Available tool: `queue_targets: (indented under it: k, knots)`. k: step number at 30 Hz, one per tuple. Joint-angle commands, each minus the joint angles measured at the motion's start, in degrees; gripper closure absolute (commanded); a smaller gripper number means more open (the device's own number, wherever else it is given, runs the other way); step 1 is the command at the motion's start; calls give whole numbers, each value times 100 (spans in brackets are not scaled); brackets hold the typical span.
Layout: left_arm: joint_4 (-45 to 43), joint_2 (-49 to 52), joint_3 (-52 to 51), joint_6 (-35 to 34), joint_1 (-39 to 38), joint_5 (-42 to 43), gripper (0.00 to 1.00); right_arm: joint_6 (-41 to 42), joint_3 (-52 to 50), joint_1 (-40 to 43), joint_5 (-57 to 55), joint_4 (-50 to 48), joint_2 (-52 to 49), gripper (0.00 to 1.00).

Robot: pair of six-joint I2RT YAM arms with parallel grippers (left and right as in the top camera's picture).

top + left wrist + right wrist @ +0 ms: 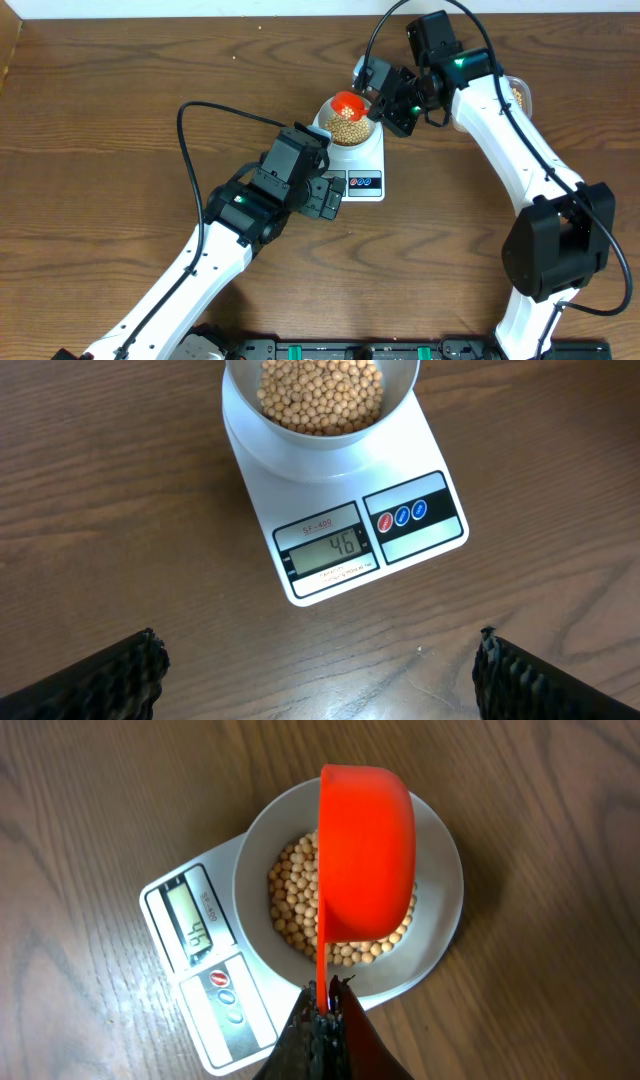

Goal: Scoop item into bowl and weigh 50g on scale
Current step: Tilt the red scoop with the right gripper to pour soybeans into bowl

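Observation:
The white scale [366, 160] stands mid-table with the pale bowl [323, 118] on it. Tan beans [320, 395] fill the bowl's bottom. In the left wrist view the scale's display [328, 548] shows two digits beside the red and blue buttons. My right gripper [325, 1005] is shut on the thin handle of an orange-red scoop [365, 850]. The scoop is tipped on its side over the beans [292, 905], inside the bowl's rim [445, 890]. My left gripper [320, 685] hangs open over bare wood just in front of the scale [350, 525], holding nothing.
A clear tub [519, 95] with more beans sits at the far right, mostly hidden behind my right arm. The left arm's black cable [190, 150] loops over the table to the left of the scale.

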State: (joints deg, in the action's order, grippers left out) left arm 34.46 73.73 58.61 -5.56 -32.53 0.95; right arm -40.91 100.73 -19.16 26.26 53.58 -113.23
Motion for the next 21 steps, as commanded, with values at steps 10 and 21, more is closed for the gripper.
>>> queue_targets:
  k: [10,21]
  knots:
    - [-2,-2,24,55,-2,-13,0,-422,133,-61,83,15,190,99]
    - [-4,-2,24,55,-2,-13,0,-463,133,-61,79,15,190,99]
